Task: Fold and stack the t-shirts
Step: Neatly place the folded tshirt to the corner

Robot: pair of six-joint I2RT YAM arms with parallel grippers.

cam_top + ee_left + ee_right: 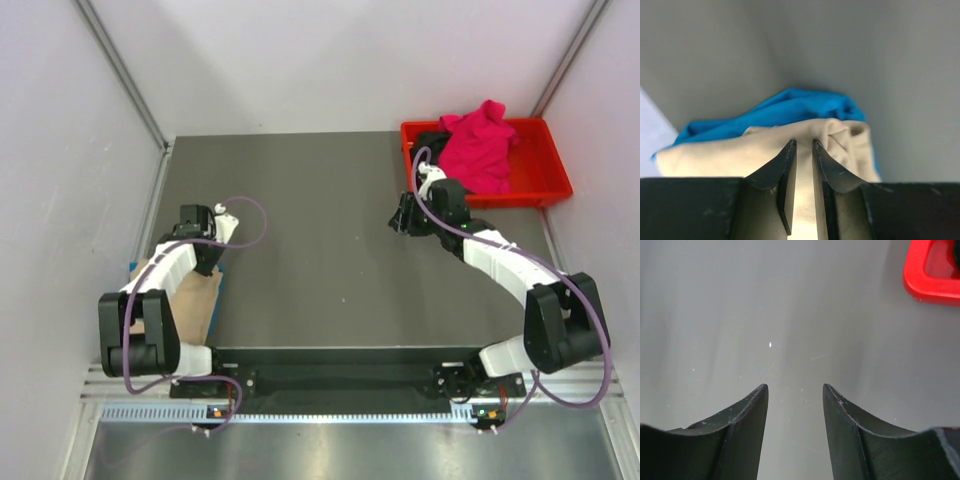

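Top external view first: we see the left hand [205,222] at the left side of the counter [320,250], just past the far end of the beige shirt [190,305]. That shirt lies at the near left edge, partly under the left arm.

Left wrist view now: the beige shirt sits on top of the blue shirt [790,107], blue showing along its far edge and at both sides. The hand's fingers stand only a narrow slit apart, tips over the beige cloth, and we see pale fabric through the gap.

Over on the far right, the pink shirt [480,150] is heaped in the red tray [535,165], with the black shirt [430,140] bunched at its left end. The right hand [397,215] hangs near the tray's near left corner, fingers moderately apart, only bare counter between them, the tray corner at far right in its own view.
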